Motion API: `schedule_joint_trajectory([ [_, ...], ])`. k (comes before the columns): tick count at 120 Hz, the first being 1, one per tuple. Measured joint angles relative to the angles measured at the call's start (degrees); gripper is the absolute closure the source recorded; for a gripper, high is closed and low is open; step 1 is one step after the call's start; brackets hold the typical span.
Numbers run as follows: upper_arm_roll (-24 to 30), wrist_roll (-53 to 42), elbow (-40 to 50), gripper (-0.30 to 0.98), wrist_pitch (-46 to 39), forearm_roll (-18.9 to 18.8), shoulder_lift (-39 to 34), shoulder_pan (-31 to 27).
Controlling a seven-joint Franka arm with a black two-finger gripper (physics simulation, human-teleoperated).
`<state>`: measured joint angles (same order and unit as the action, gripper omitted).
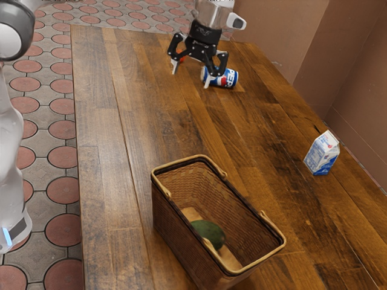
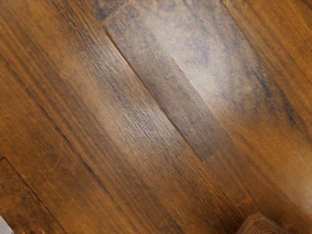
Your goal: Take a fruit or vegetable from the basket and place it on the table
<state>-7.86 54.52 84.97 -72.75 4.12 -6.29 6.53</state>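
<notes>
A dark green, smooth, oval fruit or vegetable lies on its side, low inside a basket; its exact kind is unclear. It sits toward the basket's wall on the exterior view's left, its near edge partly hidden by the rim. The basket is brown, woven and rectangular, with an open top, a dark band and pale tan trim that loops at points along the rim. It stands upright at the near part of a long table made of brown wooden planks, with darker grain toward the exterior view's right.
</notes>
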Motion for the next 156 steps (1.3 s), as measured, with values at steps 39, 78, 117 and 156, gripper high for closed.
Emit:
schedule_joint_trajectory([
  [39, 5.1, 25.3, -0.1, 0.0, -6.7, 1.4, -0.5, 0.1],
  [78, 6.6, 13.7, 0.5, 0.0, -8.3, 1.5, -0.6, 17.3],
  [117, 10.2, 6.7, 0.1, 0.0, -11.5, 1.7, 3.1, 22.8],
  [156, 10.9, 2.6, 3.5, 0.0, -17.0, 2.5, 6.4, 23.9],
])
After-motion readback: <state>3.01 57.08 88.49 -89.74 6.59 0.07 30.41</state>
